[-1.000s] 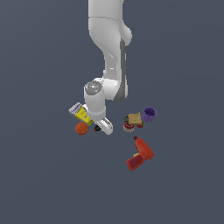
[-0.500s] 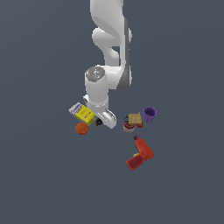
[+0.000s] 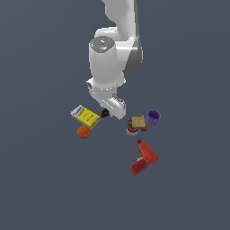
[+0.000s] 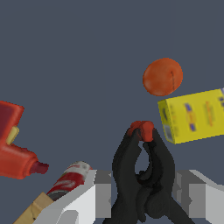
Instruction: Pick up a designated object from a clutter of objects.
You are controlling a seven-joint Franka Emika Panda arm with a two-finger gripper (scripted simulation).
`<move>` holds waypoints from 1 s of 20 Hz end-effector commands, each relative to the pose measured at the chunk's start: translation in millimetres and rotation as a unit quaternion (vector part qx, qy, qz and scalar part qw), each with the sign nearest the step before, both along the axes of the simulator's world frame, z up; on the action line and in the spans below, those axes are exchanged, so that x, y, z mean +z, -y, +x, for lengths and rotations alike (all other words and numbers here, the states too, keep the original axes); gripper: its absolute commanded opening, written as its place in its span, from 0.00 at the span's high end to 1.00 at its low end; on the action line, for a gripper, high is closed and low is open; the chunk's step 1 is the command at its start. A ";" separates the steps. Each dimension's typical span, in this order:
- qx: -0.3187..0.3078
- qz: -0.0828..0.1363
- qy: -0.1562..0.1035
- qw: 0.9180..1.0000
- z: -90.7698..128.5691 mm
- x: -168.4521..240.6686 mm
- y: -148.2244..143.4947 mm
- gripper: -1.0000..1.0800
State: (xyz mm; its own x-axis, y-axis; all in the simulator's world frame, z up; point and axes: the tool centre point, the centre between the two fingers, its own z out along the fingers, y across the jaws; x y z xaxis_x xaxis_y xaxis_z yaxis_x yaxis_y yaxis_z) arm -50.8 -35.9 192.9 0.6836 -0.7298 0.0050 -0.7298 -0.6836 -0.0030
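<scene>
Black and thin, with two small red tips meeting at its far end, the clamp [image 4: 142, 175] fills the near part of the wrist view, held between the two pale grey fingers [image 4: 89, 199] of the gripper [image 4: 142, 197], whose jaws press against it from either side; in the exterior view the clamp [image 3: 104, 113] shows only as a dark speck with a red point beneath the white arm [image 3: 110, 58], and whether it touches the grey floor [image 3: 45, 179] cannot be told from here; just beside the clamp lies the yellow box [image 4: 194, 116], with its blue-white end [image 3: 77, 111] seen in the exterior view; close past the box sits the orange ball [image 4: 162, 77]; on the other side of the fingers lie a red-and-white can [image 4: 68, 179] and the tan corner of a sandwich-like block [image 4: 33, 210], the two touching; the red drill [image 4: 13, 144] lies beyond them; in the exterior view a purple cup [image 3: 153, 117] stands just beside the block [image 3: 138, 121], towards the exterior view's right.
</scene>
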 end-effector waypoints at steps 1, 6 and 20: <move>0.000 -0.001 -0.001 1.000 -1.1 24.8 -5.6 1.00; 0.000 -0.001 -0.001 1.000 -1.8 73.0 -17.0 1.00; 0.000 0.000 -0.002 1.000 0.2 190.0 -46.0 1.00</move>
State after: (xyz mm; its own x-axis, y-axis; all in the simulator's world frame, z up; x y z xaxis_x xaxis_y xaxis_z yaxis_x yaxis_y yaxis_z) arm -50.7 7.8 373.1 0.6842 -0.7293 0.0026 -0.7293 -0.6842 -0.0005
